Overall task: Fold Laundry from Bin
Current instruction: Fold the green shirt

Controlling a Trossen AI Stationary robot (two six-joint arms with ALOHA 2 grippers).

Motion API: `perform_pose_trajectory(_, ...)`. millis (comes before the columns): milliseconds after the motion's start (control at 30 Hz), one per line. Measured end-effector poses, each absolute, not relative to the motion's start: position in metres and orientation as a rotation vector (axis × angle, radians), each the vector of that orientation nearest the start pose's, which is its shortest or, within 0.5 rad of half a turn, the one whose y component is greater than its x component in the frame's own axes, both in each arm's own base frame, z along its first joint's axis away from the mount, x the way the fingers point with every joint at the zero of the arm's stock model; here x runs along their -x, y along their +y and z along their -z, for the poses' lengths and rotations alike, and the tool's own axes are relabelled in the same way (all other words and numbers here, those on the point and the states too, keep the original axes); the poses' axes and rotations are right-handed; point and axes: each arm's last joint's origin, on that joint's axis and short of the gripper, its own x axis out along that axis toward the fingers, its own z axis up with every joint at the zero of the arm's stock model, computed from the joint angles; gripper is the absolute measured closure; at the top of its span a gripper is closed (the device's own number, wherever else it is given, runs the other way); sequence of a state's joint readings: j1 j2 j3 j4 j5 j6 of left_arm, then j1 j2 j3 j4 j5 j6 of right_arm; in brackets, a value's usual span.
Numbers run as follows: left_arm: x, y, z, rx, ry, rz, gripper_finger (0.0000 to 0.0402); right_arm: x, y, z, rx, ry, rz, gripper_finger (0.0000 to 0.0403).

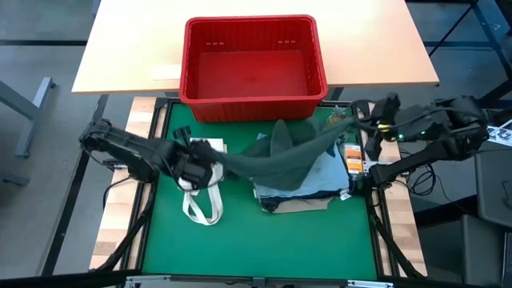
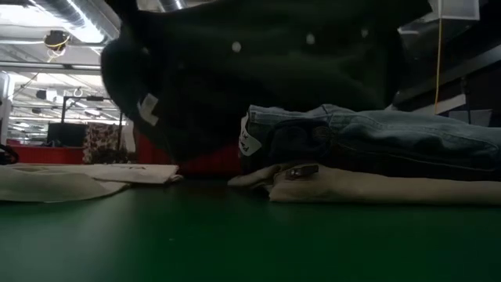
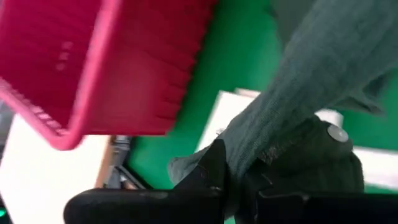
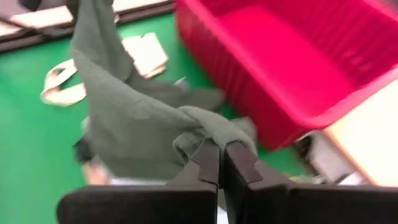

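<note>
A dark olive-green garment [image 1: 280, 156] of the laundry is stretched between my two grippers above the green mat. My left gripper [image 1: 212, 164] is shut on its left end, and my right gripper [image 1: 358, 122] is shut on its right end, near the bin's right corner. The garment's loose middle hangs over a folded stack, light blue jeans [image 2: 376, 137] lying on beige trousers [image 2: 376, 188]. The red bin [image 1: 252, 22] stands behind the mat on the wooden table, and nothing shows inside it. My left gripper pinches a bunched edge of the garment [image 3: 249, 155] between its two fingers, close to a metal snap [image 3: 337, 132]. The cloth runs away from the fingers in a drawn band, lifted off the mat. My right gripper pinches a rolled, bunched fold of the garment [image 4: 208, 130] between its fingertips, slanting down from the right. The cloth hangs below and spreads out toward the other arm, its lower part drooping over the stack.
A white tote bag [image 1: 200, 204] with looped straps lies flat on the mat's left part, below my left gripper. An orange-labelled item [image 1: 352, 152] sits at the mat's right edge. The near half of the green mat [image 1: 264, 248] is bare.
</note>
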State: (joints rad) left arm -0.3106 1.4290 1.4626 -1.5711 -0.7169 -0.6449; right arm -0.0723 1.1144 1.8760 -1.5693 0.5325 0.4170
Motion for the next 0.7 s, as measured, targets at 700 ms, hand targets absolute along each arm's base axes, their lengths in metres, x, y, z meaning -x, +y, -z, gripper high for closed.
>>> perform_pose_trajectory(700, -0.192, 0.042, -0.374, -0.227, 1.115, -1.045, 0.0401, -0.095, -0.054, -0.526, 0.040, 0.417, 0.984, 0.0402)
